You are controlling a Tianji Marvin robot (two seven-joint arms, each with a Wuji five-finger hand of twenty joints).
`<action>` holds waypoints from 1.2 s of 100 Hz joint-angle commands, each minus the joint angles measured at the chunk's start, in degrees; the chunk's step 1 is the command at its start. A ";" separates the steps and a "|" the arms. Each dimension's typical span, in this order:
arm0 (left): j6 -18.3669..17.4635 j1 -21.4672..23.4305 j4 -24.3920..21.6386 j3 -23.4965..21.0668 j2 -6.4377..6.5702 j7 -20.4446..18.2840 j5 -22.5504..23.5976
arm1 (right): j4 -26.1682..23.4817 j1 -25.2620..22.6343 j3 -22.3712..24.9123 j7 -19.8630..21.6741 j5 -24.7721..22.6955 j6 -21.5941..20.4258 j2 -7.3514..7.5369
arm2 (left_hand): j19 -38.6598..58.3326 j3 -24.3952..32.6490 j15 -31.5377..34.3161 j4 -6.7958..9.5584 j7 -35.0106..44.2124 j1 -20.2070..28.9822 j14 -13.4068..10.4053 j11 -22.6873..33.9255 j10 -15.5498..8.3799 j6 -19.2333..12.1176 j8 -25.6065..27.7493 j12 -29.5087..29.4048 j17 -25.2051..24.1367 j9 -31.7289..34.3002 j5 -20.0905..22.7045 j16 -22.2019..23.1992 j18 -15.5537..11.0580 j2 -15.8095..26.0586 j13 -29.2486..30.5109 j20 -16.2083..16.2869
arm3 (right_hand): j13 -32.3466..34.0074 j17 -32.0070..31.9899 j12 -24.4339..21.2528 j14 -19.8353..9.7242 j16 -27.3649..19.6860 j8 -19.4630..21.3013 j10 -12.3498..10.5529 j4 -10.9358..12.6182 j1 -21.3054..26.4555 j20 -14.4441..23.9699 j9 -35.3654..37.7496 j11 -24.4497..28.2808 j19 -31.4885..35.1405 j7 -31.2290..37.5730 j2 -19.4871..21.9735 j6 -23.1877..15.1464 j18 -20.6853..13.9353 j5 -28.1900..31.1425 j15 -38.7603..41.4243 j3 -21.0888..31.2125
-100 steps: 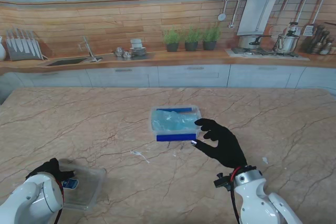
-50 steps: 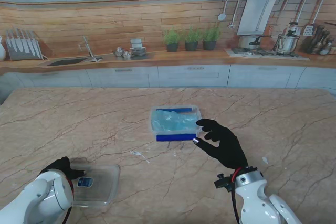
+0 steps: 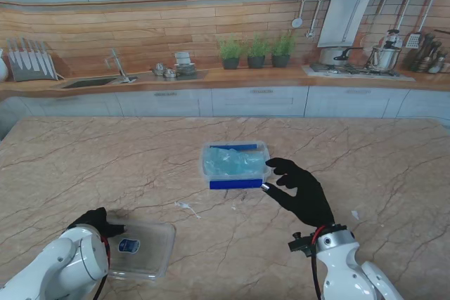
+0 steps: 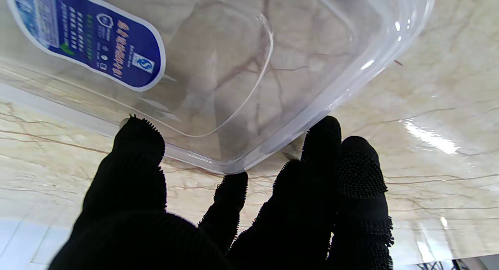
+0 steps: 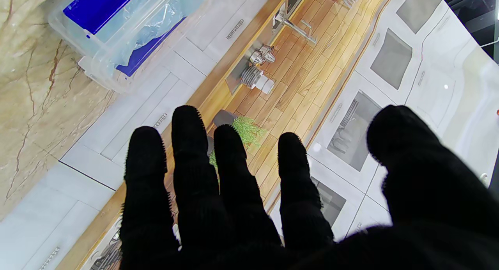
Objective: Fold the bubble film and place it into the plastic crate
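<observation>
The bubble film (image 3: 232, 162) lies inside the plastic crate (image 3: 235, 165). My left hand (image 3: 95, 221) slides the clear lid (image 3: 144, 247); I should carry it level. My right hand (image 3: 301, 191) hovers empty, fingers spread, beside the crate.

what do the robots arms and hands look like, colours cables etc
Both arms are glossy white, rounded shells. Each ends in a five-finger hand in a black knitted glove: left hand, right hand. The wrist views show tiny nubs on the glove fingers. A black collar and thin red and black cables sit at the right wrist, and similar ones run by the left wrist.
</observation>
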 commanded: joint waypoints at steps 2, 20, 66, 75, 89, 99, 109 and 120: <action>0.31 0.12 -0.33 1.04 -0.49 -0.80 -0.65 | -0.29 -0.37 -0.07 -0.12 0.11 -0.15 -0.28 | 4.36 1.04 2.34 1.90 1.84 1.35 -0.03 4.67 -4.21 -0.76 -0.14 1.37 1.99 4.20 0.36 1.36 0.06 -1.60 2.61 1.67 | 0.50 -0.41 -0.21 0.24 0.75 -0.28 0.39 0.83 -1.46 1.35 0.58 -0.96 0.26 -1.15 2.98 -1.01 -0.63 -0.17 0.86 -1.33; 0.40 -0.13 -1.35 1.98 -0.69 0.23 -0.87 | -0.35 -0.40 -0.14 -0.13 0.26 0.16 -0.31 | 8.95 3.73 6.21 1.68 2.82 0.18 -0.33 5.95 -3.96 -0.46 -0.28 1.86 6.71 5.08 1.40 1.76 -0.70 -2.85 6.23 2.08 | 0.51 -0.47 -0.25 0.44 0.74 -0.38 0.45 0.87 -1.51 1.37 0.67 -1.03 0.20 -1.18 3.15 -0.99 -0.50 -0.06 0.81 -1.48; 2.75 -4.93 -2.00 8.68 0.41 -2.18 -1.88 | -0.58 -1.12 0.42 -1.03 0.56 -0.66 -0.52 | 14.01 7.17 10.44 1.27 4.33 -1.72 -1.08 16.40 -4.72 0.47 -0.28 13.46 13.99 12.28 3.81 0.77 -0.93 -4.05 12.35 -0.56 | 0.51 -0.47 -0.26 0.40 0.76 -0.53 0.50 0.91 -1.59 1.44 0.72 -1.09 0.15 -1.24 3.36 -0.99 -0.53 -0.09 0.80 -1.59; 2.81 -5.82 -2.03 10.10 0.62 -2.94 -1.51 | -0.64 -1.20 0.48 -1.07 0.61 -0.70 -0.54 | 14.64 7.38 10.98 1.25 4.62 -1.87 -1.29 18.03 -4.97 0.67 -0.25 14.77 15.36 14.27 4.29 0.65 -0.86 -4.15 13.55 -0.83 | 0.43 -0.51 -0.26 0.53 0.75 -0.56 0.47 0.91 -1.64 1.45 0.71 -1.13 0.11 -1.25 3.39 -1.01 -0.51 -0.06 0.74 -1.62; 3.48 -7.45 -1.76 12.48 1.02 -3.40 -2.40 | -0.69 -1.25 0.53 -0.93 0.75 -0.68 -0.52 | 15.24 7.59 11.45 1.22 5.10 -2.05 -1.46 19.85 -5.14 1.21 -0.23 16.26 16.94 16.85 4.98 0.25 -0.60 -4.18 15.03 -1.46 | 0.44 -0.55 -0.26 0.46 0.75 -0.56 0.55 0.91 -1.64 1.46 0.76 -1.15 0.07 -1.22 3.41 -0.99 -0.47 0.03 0.74 -1.63; 4.33 -8.88 -1.26 14.37 1.24 -3.01 -4.03 | -0.80 -1.36 0.60 -0.58 1.00 -0.61 -0.47 | 15.77 7.69 11.96 1.21 5.46 -2.21 -1.50 20.68 -5.07 1.85 -0.26 16.75 18.48 18.93 5.58 -0.09 0.08 -4.03 16.62 -1.98 | 0.32 -0.54 -0.26 0.50 0.74 -0.60 0.59 0.91 -1.69 1.47 0.72 -1.18 0.05 -1.27 3.44 -0.95 -0.54 0.00 0.68 -1.64; 5.32 -10.59 -0.70 16.36 1.34 -1.91 -6.69 | -0.79 -1.38 0.62 -0.52 1.08 -0.66 -0.47 | 16.34 7.61 12.48 1.19 5.60 -2.29 -1.32 21.31 -5.22 2.40 -0.45 16.90 19.79 20.89 6.10 -0.46 0.81 -3.70 17.94 -2.55 | 0.40 -0.55 -0.27 0.50 0.75 -0.62 0.59 0.92 -1.73 1.49 0.79 -1.21 0.04 -1.30 3.51 -0.89 -0.47 0.08 0.70 -1.64; 6.20 -12.68 0.09 18.57 1.20 -0.35 -9.30 | -0.78 -1.40 0.65 -0.34 1.31 -0.69 -0.46 | 16.84 7.38 13.09 1.18 6.07 -2.40 -1.38 21.98 -5.49 2.47 -0.48 16.91 20.92 22.65 6.50 -0.85 1.37 -3.51 19.35 -3.18 | 0.36 -0.56 -0.27 0.50 0.73 -0.65 0.58 0.91 -1.74 1.51 0.78 -1.27 0.01 -1.36 3.53 -0.94 -0.43 0.06 0.65 -1.65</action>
